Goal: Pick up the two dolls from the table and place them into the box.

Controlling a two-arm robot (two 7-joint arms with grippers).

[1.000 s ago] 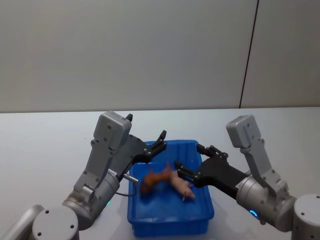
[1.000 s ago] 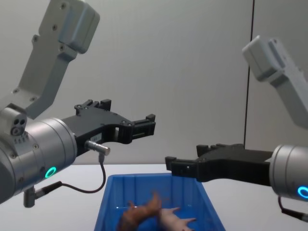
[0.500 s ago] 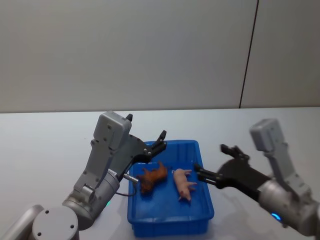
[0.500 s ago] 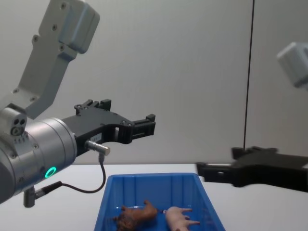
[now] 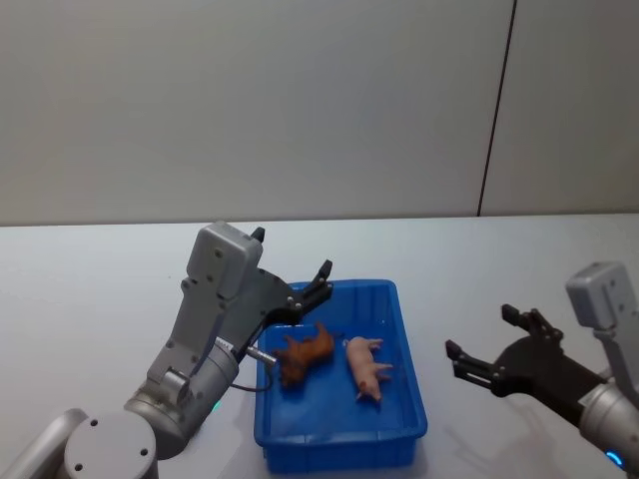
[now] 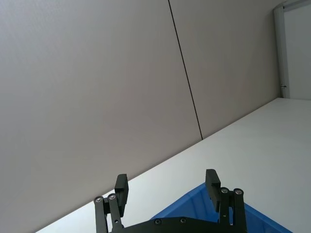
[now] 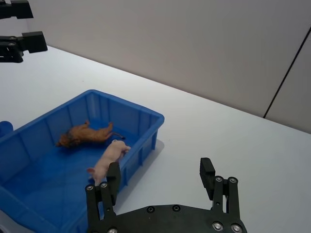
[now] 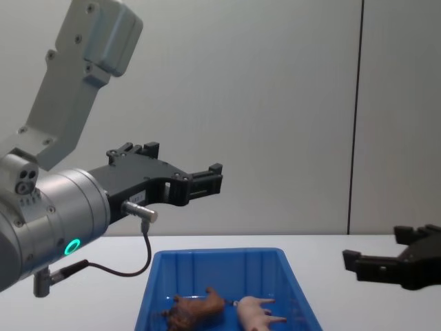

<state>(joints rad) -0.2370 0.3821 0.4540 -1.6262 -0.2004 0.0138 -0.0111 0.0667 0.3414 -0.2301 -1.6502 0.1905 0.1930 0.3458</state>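
Evidently the task is all but complete, with no doll left on the table.

Head view: the rectangular bright blue plastic box (image 5: pixel 339 439) stands on the plain white tabletop (image 5: pixel 90 289). Inside it lie the shaggy brown doll (image 5: pixel 305 351) and, just beside it on the robot's right, the pale pink pig-like doll (image 5: pixel 365 367). The left gripper (image 5: pixel 292 251) hangs over the box's far left corner, jaws spread and empty. The right gripper (image 5: pixel 481 332), likewise spread and empty, is above bare table to the right of the box.

Left wrist view: the left gripper's fingers (image 6: pixel 121 182) stand wide apart above the box's far rim.

Right wrist view: the right gripper's fingers (image 7: pixel 114 170) are parted, and both dolls lie on their sides on the box floor.

Chest view: the brown doll and pink doll rest low between the blue walls.

What remains, at most, is parking the arms. One second ago the right gripper was over the box with both dolls tumbling beneath it. It has since drawn clear to the right. The left arm has not moved.
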